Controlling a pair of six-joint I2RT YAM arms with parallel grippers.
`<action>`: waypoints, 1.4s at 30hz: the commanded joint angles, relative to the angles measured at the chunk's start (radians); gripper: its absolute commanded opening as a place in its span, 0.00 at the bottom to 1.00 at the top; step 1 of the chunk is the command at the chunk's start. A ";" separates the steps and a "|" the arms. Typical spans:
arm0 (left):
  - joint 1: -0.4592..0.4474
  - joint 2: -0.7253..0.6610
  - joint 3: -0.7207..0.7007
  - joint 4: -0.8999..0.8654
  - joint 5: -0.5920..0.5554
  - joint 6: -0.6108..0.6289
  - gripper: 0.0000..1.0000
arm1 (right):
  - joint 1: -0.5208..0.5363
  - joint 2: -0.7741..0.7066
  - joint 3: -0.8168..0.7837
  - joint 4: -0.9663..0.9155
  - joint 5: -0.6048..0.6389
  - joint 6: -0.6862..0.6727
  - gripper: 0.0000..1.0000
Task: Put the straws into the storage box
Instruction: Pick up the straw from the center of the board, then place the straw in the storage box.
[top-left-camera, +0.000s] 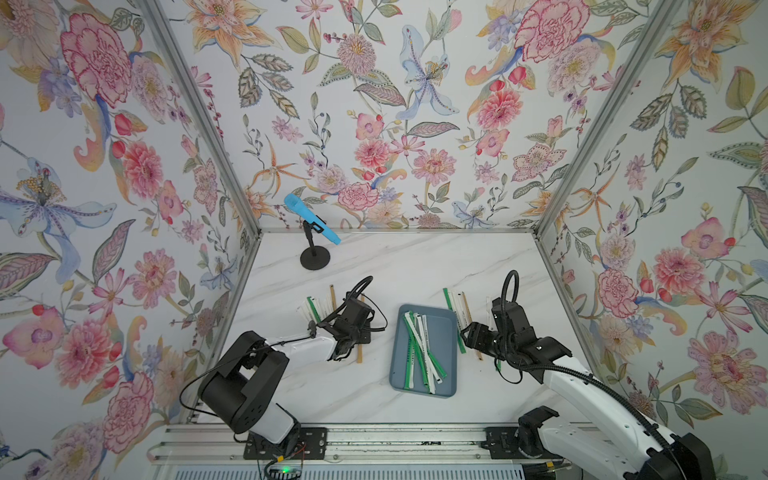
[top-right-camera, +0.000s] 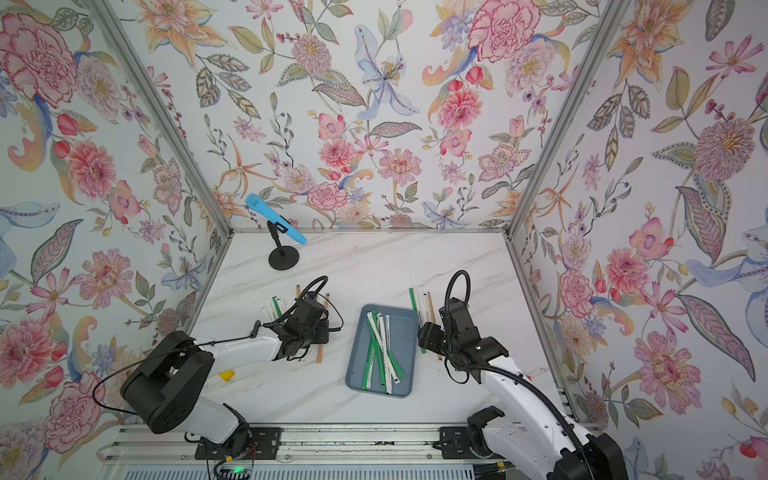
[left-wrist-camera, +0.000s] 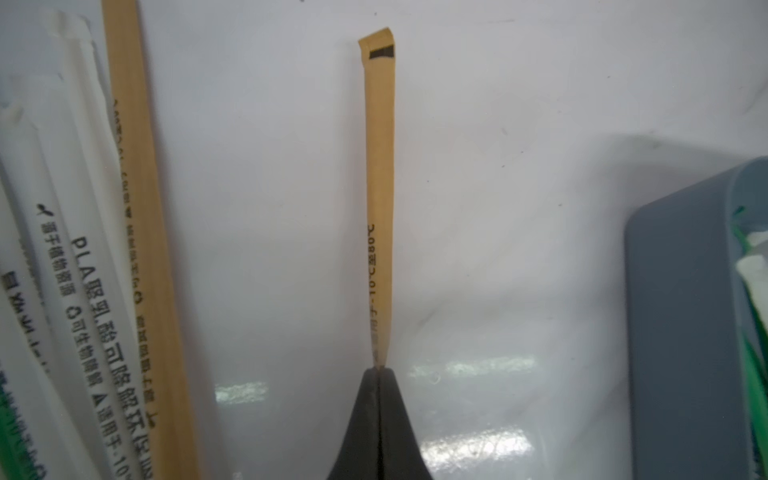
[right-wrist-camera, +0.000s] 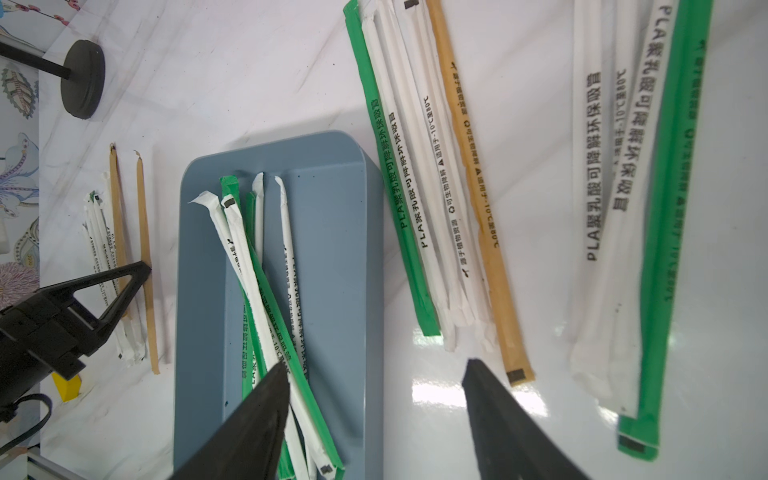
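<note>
On the marble desk (top-left-camera: 374, 266), the blue-grey storage box (top-left-camera: 446, 328) holds several straws (top-left-camera: 419, 349), with loose straws (top-left-camera: 313, 309) lying on either side of it. Our right end effector (right-wrist-camera: 377, 363) hangs spread beside the box. Our left end effector (left-wrist-camera: 379, 370) pinches one tan straw (left-wrist-camera: 380, 187), so next we should lift it and carry it boxward.

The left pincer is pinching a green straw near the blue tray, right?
Not quite. The left pincer is pinching a brown straw, not a green one. The left wrist view shows its tips shut on the brown wrapper, with the blue tray off to one side.
</note>
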 joint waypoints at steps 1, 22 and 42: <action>-0.040 -0.080 0.045 -0.005 0.019 -0.031 0.00 | -0.007 -0.012 -0.012 -0.026 -0.010 -0.013 0.68; -0.371 0.040 0.088 0.215 0.160 -0.210 0.03 | -0.110 0.101 -0.011 -0.026 0.047 -0.113 0.63; -0.411 0.091 0.177 0.114 0.069 -0.173 0.54 | -0.282 0.281 0.028 -0.026 0.083 -0.218 0.33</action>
